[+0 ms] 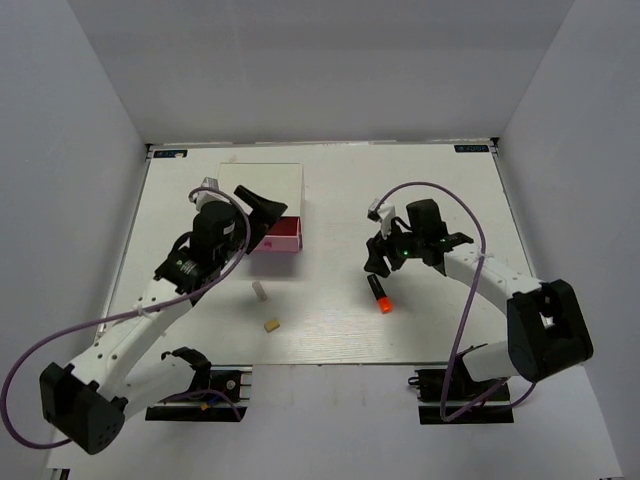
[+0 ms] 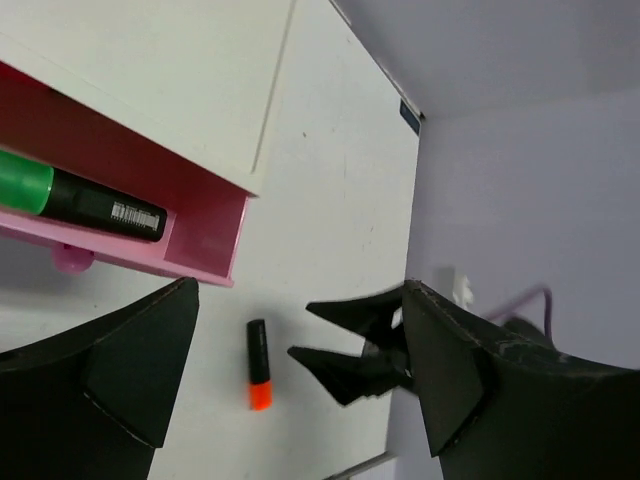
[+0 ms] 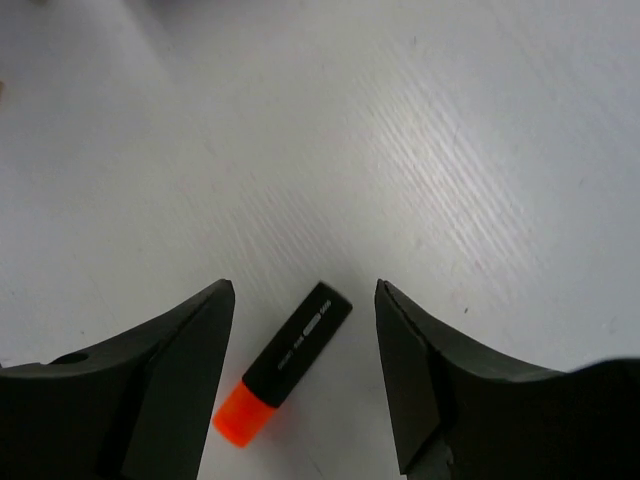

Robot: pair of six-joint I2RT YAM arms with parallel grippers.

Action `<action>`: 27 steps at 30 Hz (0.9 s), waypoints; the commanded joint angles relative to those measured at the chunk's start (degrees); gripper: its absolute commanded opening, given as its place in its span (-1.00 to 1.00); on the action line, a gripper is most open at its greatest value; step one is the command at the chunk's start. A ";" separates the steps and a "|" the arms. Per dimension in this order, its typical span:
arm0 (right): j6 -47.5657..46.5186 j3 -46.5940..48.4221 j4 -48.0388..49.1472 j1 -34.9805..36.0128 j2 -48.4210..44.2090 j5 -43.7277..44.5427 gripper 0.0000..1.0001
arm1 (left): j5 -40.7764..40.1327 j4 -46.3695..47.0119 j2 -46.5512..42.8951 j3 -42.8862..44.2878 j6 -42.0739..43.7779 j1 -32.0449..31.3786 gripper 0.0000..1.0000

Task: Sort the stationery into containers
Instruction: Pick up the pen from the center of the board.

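An orange-capped highlighter (image 1: 378, 292) lies on the table right of centre. My right gripper (image 1: 379, 264) hovers just behind it, open. In the right wrist view the highlighter (image 3: 290, 365) lies between the open fingers of the right gripper (image 3: 305, 288), untouched. The white-topped drawer box (image 1: 262, 183) stands at the back left with its pink drawer (image 1: 279, 237) pulled out. My left gripper (image 1: 259, 210) is open and empty above that drawer. In the left wrist view a green-capped highlighter (image 2: 85, 200) lies in the pink drawer (image 2: 205, 235). The left gripper (image 2: 300, 290) is open there too.
A small white eraser (image 1: 259, 291) and a tan eraser (image 1: 270, 324) lie on the table in front of the drawer box. The left wrist view also shows the orange highlighter (image 2: 258, 363) and the right gripper (image 2: 335, 350). White walls enclose the table.
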 commanded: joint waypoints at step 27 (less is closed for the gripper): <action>3.72 5.48 -17.88 11.03 15.37 27.34 0.10 | 0.11 -4.72 -13.09 -15.93 24.15 -0.17 0.88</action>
